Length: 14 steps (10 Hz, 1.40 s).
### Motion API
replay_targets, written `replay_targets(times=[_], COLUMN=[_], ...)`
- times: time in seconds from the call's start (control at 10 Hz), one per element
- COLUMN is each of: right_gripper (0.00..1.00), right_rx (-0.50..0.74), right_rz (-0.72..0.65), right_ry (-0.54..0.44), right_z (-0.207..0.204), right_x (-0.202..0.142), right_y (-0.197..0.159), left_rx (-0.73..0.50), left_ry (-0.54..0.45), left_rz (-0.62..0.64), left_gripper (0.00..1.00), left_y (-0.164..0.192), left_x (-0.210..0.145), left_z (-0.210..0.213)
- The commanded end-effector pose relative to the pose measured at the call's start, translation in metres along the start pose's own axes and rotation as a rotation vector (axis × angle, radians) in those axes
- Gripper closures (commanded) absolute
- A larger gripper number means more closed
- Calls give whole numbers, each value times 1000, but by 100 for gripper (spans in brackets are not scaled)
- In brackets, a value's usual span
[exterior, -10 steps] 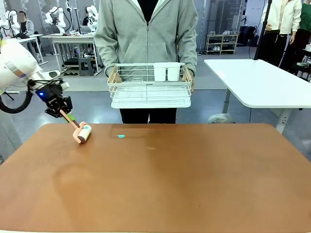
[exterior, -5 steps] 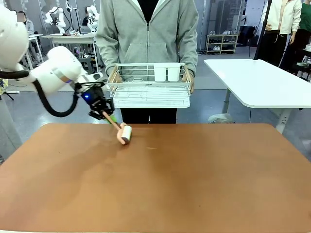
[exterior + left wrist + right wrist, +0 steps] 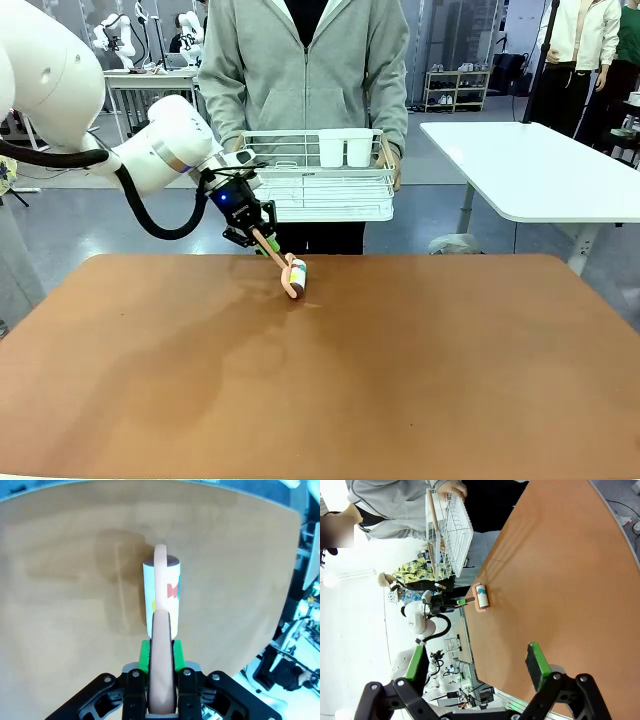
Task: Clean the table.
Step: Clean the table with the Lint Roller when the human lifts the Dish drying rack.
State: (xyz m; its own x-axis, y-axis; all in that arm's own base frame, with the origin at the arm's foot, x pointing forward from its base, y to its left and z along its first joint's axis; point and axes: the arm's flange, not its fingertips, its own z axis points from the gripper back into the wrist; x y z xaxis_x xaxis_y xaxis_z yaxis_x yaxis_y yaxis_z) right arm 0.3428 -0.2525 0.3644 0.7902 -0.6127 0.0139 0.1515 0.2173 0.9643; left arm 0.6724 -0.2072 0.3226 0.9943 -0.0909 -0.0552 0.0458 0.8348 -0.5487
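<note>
Left gripper (image 3: 262,239) is clenched on the pink handle of a roller (image 3: 294,278). The handle runs straight out between the green pads (image 3: 144,655). The roller head sits just beyond the fingertips, resting on the table (image 3: 420,380), with coloured scraps stuck to its sheet. The table spreads beneath and ahead of both grippers. Right gripper (image 3: 476,662) is released, jaws wide with nothing between them, and the roller is well ahead of it. Beyond the left gripper, a person holds a wire basket (image 3: 330,195).

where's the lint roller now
Front view: the lint roller rests on the table near its far edge, left of centre, handle clamped in the left pincer, below the person's wire basket.
</note>
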Motion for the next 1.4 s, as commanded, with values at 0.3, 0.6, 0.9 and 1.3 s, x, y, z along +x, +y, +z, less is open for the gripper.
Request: replay_targets(times=[0.3, 0.6, 0.9, 1.3], right_gripper=[0, 0, 0, 0], right_rx=[3, 3, 3, 3], right_rz=[1, 1, 1, 1], right_ry=[-3, -3, -3, -3], right_z=[1, 1, 1, 1], right_x=[0, 0, 0, 0], right_y=[3, 3, 3, 3], left_rx=[107, 182, 305, 530], left_ry=[28, -104, -58, -42], left_rz=[1, -53, -102, -7], left_gripper=[100, 100, 100, 100], left_y=[-57, -81, -50, 113], left_x=[-28, -65, -83, -157], left_z=[98, 199, 243, 290])
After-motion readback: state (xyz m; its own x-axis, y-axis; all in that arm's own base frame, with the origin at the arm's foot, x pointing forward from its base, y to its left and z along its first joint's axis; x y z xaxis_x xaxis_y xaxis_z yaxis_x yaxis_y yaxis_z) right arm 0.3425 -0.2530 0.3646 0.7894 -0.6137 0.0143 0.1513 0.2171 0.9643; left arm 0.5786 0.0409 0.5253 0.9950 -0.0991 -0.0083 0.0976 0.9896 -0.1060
